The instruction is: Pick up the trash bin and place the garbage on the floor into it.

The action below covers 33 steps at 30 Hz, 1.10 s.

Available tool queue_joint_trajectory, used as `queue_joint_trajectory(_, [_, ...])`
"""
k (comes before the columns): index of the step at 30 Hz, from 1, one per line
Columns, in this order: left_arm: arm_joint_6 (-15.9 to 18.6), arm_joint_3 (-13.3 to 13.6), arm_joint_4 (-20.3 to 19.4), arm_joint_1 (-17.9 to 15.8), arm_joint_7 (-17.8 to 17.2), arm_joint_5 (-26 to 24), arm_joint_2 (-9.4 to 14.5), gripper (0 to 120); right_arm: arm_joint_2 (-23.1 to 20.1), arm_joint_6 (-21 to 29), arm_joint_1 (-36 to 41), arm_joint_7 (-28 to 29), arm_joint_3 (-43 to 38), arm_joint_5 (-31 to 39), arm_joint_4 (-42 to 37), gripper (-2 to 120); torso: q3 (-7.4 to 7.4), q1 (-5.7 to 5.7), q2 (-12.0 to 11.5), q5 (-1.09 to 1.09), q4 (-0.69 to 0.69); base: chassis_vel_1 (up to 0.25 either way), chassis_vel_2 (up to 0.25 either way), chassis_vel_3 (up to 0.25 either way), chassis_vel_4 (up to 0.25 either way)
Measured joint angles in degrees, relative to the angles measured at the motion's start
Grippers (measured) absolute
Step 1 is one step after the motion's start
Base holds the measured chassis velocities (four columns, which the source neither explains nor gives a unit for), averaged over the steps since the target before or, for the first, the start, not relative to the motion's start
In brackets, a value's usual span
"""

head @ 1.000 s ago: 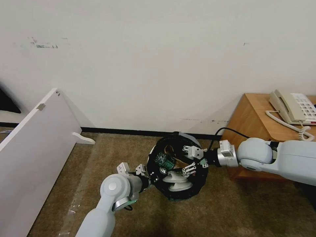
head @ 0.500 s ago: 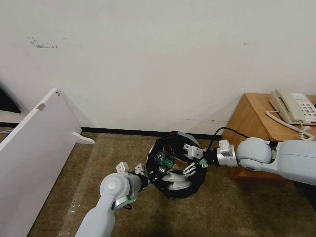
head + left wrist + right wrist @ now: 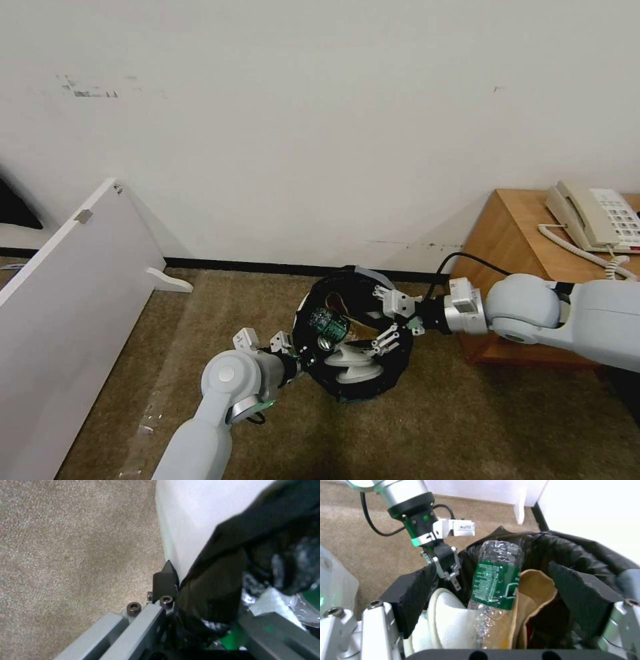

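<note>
The left gripper (image 3: 301, 355) is clamping the near rim of the trash bin (image 3: 393, 360), with 1 finger (image 3: 164, 580) lying against the white outer wall and the other inside the black bag (image 3: 213, 590) folded over the rim. In the right wrist view the same left gripper (image 3: 448, 566) is biting the rim on the bin's far side. The right gripper (image 3: 393, 321) is hanging over the bin's mouth from the opposite side, its fingers spread apart and holding nothing; its 2 dark pads (image 3: 578, 597) are framing the contents.

The bin is sitting tilted toward the camera, over the carpet (image 3: 467, 420) and close to the wall (image 3: 320, 133). Inside it, a clear bottle with a green label (image 3: 495, 585) is lying slanted, touching a brown paper bag (image 3: 533, 590) on 1 side and a white slipper (image 3: 445, 622) on the other. In the head view the slipper (image 3: 353, 363) is lying at the near side of the bin.

A white board (image 3: 73, 307) is leaning to the robot's left. A wooden table (image 3: 513, 240) with a cream telephone (image 3: 593, 217) is standing to its right.
</note>
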<state>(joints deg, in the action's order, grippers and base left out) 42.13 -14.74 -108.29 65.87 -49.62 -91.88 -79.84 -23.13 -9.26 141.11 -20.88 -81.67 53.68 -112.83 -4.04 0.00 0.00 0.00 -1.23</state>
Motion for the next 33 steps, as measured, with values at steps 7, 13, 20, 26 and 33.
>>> queue_joint_trajectory(7, [0.0, 0.0, 0.4, 0.0, 0.1, 0.6, -0.4, 0, 2.7, 0.3, -3.3, 0.0, 2.3, 0.2, -2.1, 89, 0.0, 0.0, 0.0, 0.0, 0.01, 0.0, 0.0, 0.0, 0.0])
queue_joint_trajectory(13, [0.0, -0.2, 1.2, -0.3, 0.1, 1.2, -1.0, 0, 5.2, 0.7, -5.5, -0.5, 3.5, 0.5, -4.2, 89, 0.0, 0.0, 0.0, 0.0, 0.0, 0.0, 0.0, 0.0, 0.0])
queue_joint_trajectory(20, [0.0, -0.7, 1.6, -0.2, 0.2, 1.7, -0.6, 0, 8.0, 1.2, -9.0, -1.2, 4.6, 2.1, -6.9, 89, 0.01, 0.0, 0.0, 0.0, 0.01, 0.0, 0.0, 0.0, 0.0])
queue_joint_trajectory(26, [0.0, -1.0, 0.3, 0.6, 0.2, 1.8, 0.8, 0, 9.9, 1.5, -11.0, -1.4, 4.5, 4.1, -9.2, 89, 0.01, 0.0, 0.0, 0.0, 0.0, 0.0, 0.0, 0.0, 0.0])
queue_joint_trajectory(33, [0.0, -2.0, -0.9, 1.6, 0.4, 1.9, 3.1, 0, 11.6, 1.8, -12.2, -0.9, 3.6, 6.2, -11.8, 90, 0.01, 0.0, 0.0, -0.01, 0.0, 0.0, 0.0, 0.0, 0.0])
